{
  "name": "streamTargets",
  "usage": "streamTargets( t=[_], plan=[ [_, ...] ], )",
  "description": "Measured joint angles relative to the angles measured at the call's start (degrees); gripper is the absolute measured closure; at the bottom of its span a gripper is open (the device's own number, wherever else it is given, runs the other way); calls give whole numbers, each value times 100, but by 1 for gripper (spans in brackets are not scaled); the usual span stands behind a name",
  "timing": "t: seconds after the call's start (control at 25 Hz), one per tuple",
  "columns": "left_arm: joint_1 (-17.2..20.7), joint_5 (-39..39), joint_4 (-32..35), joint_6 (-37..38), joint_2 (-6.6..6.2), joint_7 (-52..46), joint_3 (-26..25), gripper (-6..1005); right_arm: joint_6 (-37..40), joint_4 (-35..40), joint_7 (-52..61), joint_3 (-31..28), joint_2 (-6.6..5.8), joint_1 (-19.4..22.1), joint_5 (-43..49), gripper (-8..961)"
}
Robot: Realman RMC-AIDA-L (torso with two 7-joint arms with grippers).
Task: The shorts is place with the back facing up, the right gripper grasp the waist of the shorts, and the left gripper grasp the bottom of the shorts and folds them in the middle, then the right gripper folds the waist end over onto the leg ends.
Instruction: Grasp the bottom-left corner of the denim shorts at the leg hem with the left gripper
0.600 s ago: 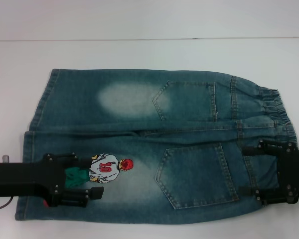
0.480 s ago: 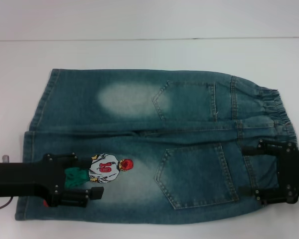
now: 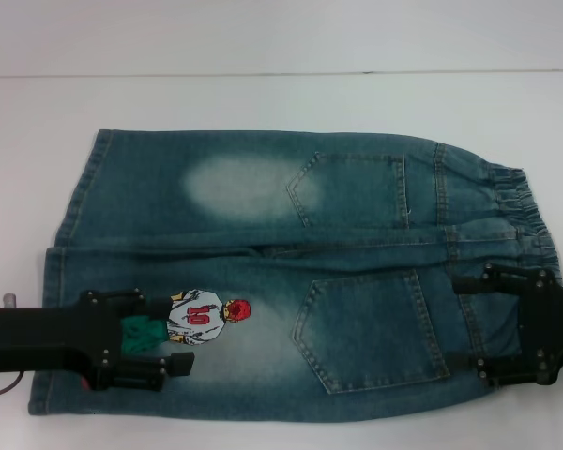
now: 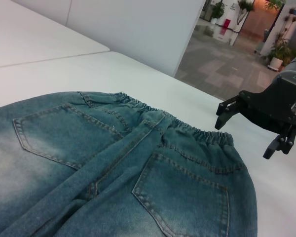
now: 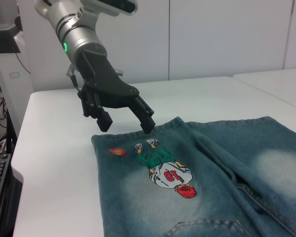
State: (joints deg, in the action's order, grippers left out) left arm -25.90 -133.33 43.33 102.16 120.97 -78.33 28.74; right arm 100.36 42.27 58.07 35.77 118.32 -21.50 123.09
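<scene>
Shorts (image 3: 291, 272) of faded blue denim lie flat on the white table (image 3: 263, 98), back up, with both rear pockets showing, waist toward our right and leg ends toward our left. We see the elastic waistband (image 3: 530, 211) gathered at the right edge and a cartoon patch (image 3: 199, 316), a figure in a shirt marked 10 with a red head, on the near leg. Our left gripper (image 3: 183, 333) hovers over the near leg end just beside that patch; in the right wrist view its black fingers (image 5: 147, 120) are spread, tips pointing down at the hem with a gap between them and the cloth. Our right gripper (image 3: 469, 323) sits at the near part of the waist, its fingers spread apart, one near the waistband seam and one nearer the table edge. In the left wrist view this gripper (image 4: 244, 126) hangs above the table just beside the waistband, fingers open and clear of the denim. A pale worn patch (image 3: 235, 186) marks the far leg. Neither gripper pinches any fabric.
</scene>
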Motion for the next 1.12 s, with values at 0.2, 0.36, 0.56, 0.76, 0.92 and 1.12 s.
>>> streamTargets(
  t=[0.2,0.36,0.56,0.76,0.92,1.12],
  plan=[
    [-24,0,39,0,13,-192,-5,91,0,0,3,-4,10,-16,-4,38],
    [-31,-20,457,64,14,-1229,55,92,1,47,33,-31,7,-28,-5,38],
    [5,-222,1073,418,15,-2672,111,91,-6,217,36,-159,32,-31,-5,39],
    [-35,-924,1814,707,28,-4118,493,94,-9,361,38,-228,40,-51,-8,38],
    [-71,-1509,2177,609,37,-5053,762,92,-9,385,38,-237,43,-113,-11,39],
    [-166,-1941,2467,650,-11,-5703,815,92,-8,387,35,-237,42,-176,-14,39]
  ],
)
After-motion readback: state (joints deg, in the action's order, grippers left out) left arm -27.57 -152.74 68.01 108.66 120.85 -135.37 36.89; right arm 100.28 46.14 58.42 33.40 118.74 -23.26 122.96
